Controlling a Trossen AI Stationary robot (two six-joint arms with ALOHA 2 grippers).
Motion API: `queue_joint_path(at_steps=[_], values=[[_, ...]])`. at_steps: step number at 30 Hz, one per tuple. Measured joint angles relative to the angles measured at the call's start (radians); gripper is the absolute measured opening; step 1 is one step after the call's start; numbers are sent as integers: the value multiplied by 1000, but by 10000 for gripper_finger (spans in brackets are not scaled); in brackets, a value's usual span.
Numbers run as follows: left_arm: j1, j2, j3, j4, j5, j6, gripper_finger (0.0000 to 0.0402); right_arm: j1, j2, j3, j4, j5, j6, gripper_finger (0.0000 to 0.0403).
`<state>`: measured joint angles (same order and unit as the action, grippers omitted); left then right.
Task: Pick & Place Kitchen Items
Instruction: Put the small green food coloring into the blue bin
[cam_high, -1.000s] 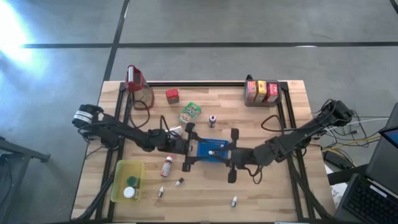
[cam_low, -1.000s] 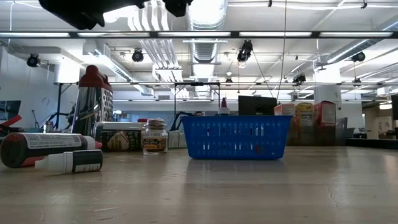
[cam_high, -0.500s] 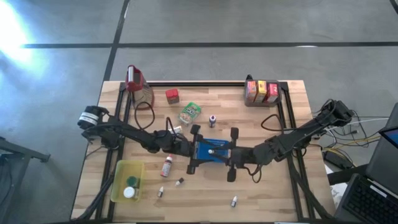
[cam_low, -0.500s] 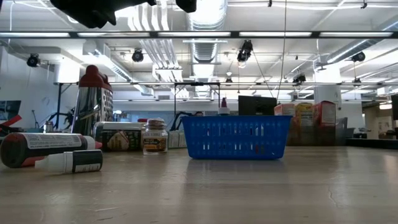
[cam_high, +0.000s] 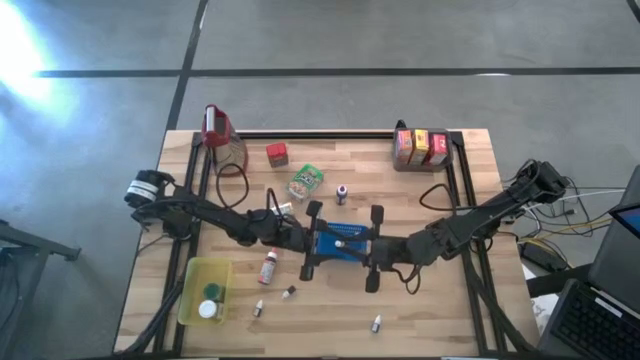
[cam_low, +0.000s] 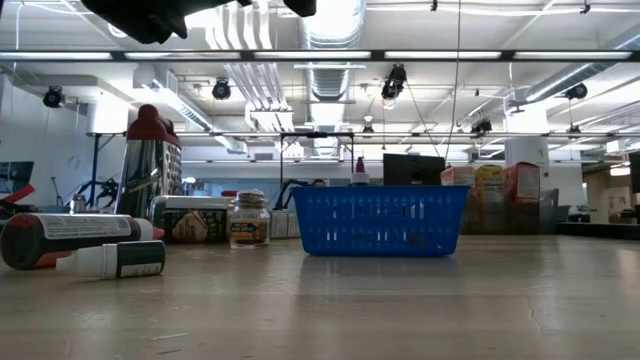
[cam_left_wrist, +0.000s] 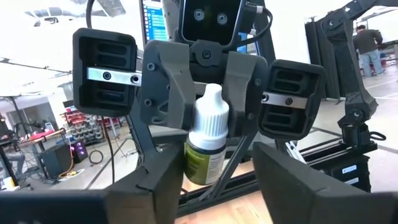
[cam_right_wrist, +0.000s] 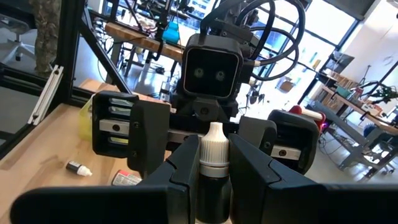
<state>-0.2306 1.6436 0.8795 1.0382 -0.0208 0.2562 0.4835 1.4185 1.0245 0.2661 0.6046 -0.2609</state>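
A small white-capped bottle (cam_left_wrist: 206, 140) hangs upright over the blue tray (cam_high: 357, 232) at the table's middle. My right gripper (cam_right_wrist: 214, 183) is shut on it, reaching in from the table's right. My left gripper (cam_left_wrist: 217, 183) faces it from the table's left and is open. Its two fingers stand on either side of the bottle's lower body, with room left between them. From above, both grippers, left (cam_high: 327, 243) and right (cam_high: 353, 245), meet at the bottle's white cap (cam_high: 340, 243). My right gripper pinches the bottle's dark body (cam_right_wrist: 214, 177), just below the white cap, between its two fingers (cam_right_wrist: 181, 174). The fingers lie about level and come from the table's right side. The bottle stands upright with its cap up, lifted clear above the blue tray.
A red-topped grater (cam_high: 222, 140), a red carton (cam_high: 277, 154), a green packet (cam_high: 306, 181) and a small bottle (cam_high: 342, 192) stand farther back. Cartons (cam_high: 420, 147) stand at the back right. A yellow container (cam_high: 205, 290), a tube (cam_high: 268, 266) and small bottles (cam_high: 289, 293) lie near the front.
My left gripper has edged toward the table's right, closer to the bottle in my right gripper. My right gripper has kept still with the bottle upright.
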Motion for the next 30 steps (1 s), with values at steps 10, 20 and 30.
queue_joint_path(at_steps=[10, 20, 30], values=[[0, 0, 0, 0, -4, 0, 132, 1, 0, 0, 0, -4, 6, 63], [0, 0, 0, -1, -5, 0, 103, 1, 0, 0, 0, -9, 7, 63], [0, 0, 0, -2, -4, -2, 99, 0, 0, 0, 0, -10, 24, 64]])
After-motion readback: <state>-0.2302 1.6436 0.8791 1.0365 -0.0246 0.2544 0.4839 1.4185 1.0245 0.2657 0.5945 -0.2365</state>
